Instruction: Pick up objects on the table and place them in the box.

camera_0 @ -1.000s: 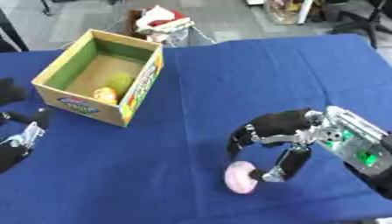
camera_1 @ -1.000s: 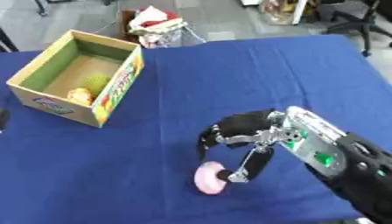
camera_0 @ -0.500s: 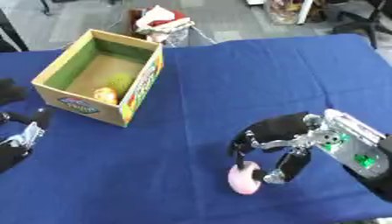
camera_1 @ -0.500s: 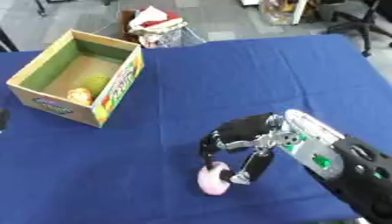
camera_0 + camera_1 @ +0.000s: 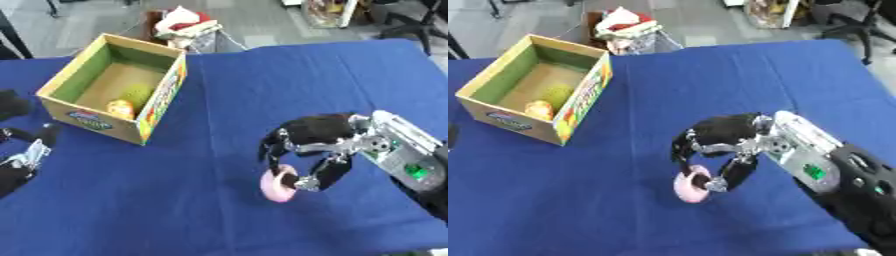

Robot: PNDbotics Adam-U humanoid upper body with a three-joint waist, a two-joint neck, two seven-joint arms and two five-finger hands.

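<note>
- Pink object just above the blue worktop (image 5: 262, 75), near the front edge, well apart from the box (image 5: 114, 93).
- Right hand (image 5: 308, 150) curled around the object, fingers pinching it from both sides.
- Probably light, smooth and possibly slippery; best taken around the middle, thumb against fingers.
- Left hand (image 5: 19, 155) at the left edge, cut off; fingers' state impossible to tell.
- Two yellowish items in the box, unclear which.

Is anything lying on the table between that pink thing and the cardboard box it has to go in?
Nothing visible: only bare blue table lies between the pink object, which the right hand grips, and the open box.
</note>
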